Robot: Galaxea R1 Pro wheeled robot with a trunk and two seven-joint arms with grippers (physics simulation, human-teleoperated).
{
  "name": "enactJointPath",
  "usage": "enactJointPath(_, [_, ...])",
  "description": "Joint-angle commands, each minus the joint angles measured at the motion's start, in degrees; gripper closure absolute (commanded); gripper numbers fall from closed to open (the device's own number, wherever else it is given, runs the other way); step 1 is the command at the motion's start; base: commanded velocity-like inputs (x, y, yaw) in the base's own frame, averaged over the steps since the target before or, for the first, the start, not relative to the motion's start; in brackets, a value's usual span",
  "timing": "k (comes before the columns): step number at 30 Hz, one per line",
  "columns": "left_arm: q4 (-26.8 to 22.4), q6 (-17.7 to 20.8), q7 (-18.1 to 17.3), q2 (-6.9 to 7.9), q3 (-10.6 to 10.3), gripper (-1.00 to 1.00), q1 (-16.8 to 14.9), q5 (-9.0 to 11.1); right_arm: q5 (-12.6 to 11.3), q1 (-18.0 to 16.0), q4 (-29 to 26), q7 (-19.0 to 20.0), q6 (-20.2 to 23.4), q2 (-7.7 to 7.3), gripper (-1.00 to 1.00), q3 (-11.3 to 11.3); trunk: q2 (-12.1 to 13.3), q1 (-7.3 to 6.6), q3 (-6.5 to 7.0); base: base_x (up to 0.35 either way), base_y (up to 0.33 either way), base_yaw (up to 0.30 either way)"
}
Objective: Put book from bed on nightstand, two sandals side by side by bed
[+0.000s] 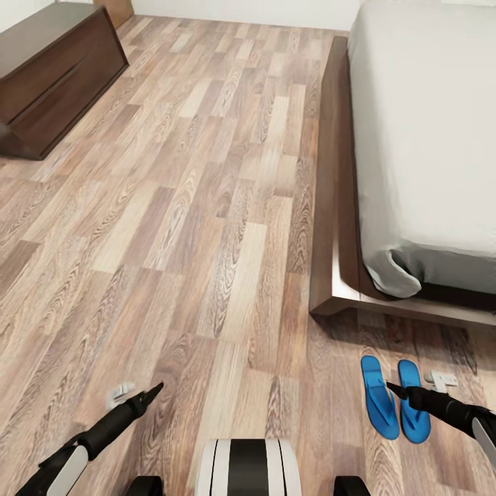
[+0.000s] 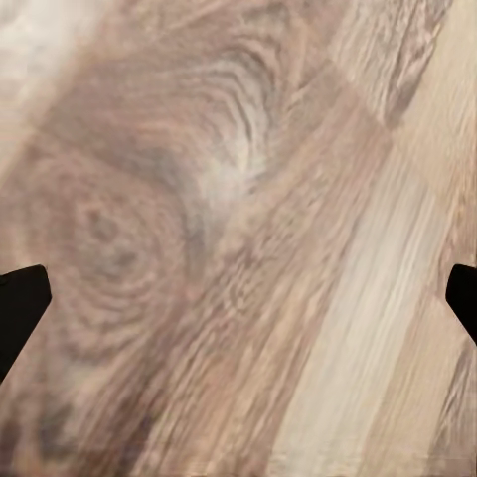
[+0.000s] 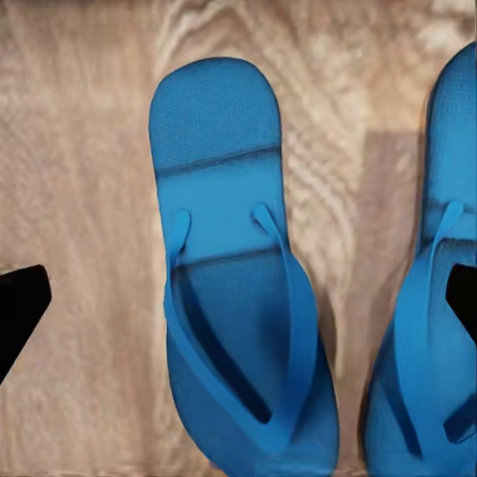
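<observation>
Light brown wood-plank floor (image 1: 207, 227) covers most of the room, its boards varying from pale tan to darker brown with strong grain. A long low dark-brown cabinet (image 1: 52, 76) stands on it, well apart from the other furniture. A white wall (image 1: 241, 12) runs along the far end, with a tan wooden door (image 1: 117, 9) at its corner

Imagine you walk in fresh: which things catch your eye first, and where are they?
Two bright blue sandals lie side by side on the wood floor, just past the foot corner of the bed. The right gripper hangs over them, jaws apart. A long dark cabinet stands far left.
</observation>
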Motion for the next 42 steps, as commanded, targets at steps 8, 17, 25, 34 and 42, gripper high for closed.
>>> enactJointPath(8, [5.8, -1.5, -0.5, 0.00, -0.1, -1.00, 0.0, -3.1, -0.6, 0.0, 7.3, 1.5, 0.6, 0.03, -1.00, -0.1, 0.1, -0.21, 1.75, 0.000, 0.000, 0.000])
enactJointPath(17, [7.3, -3.2, -0.5, -0.49, -0.2, -1.00, 0.0, -3.7, -0.4, 0.0, 15.1, 3.3, 0.1, 0.13, -1.00, -0.1, 0.2, -0.45, 3.75, 0.000, 0.000, 0.000])
enactJointPath(25, [7.5, -3.6, -0.4, -0.83, -0.2, -1.00, 0.0, -3.8, 0.0, 0.0, 17.6, 3.5, -0.1, 0.34, -1.00, 0.0, 0.3, -0.65, 5.52, 0.000, 0.000, 0.000])
enactJointPath(34, [7.2, -4.3, 0.0, -1.52, -0.2, -1.00, 0.0, -3.7, 0.2, 0.0, 21.0, 3.5, -3.0, 3.30, -1.00, 0.1, 0.4, -0.88, 7.51, 0.000, 0.000, 0.000])
enactJointPath(42, [7.5, -4.5, 0.1, -2.77, -0.1, -1.00, 0.0, -3.8, 0.1, 0.0, 21.5, 3.5, -5.2, 3.72, -1.00, 0.0, 0.6, -1.09, 9.29, 0.000, 0.000, 0.000])
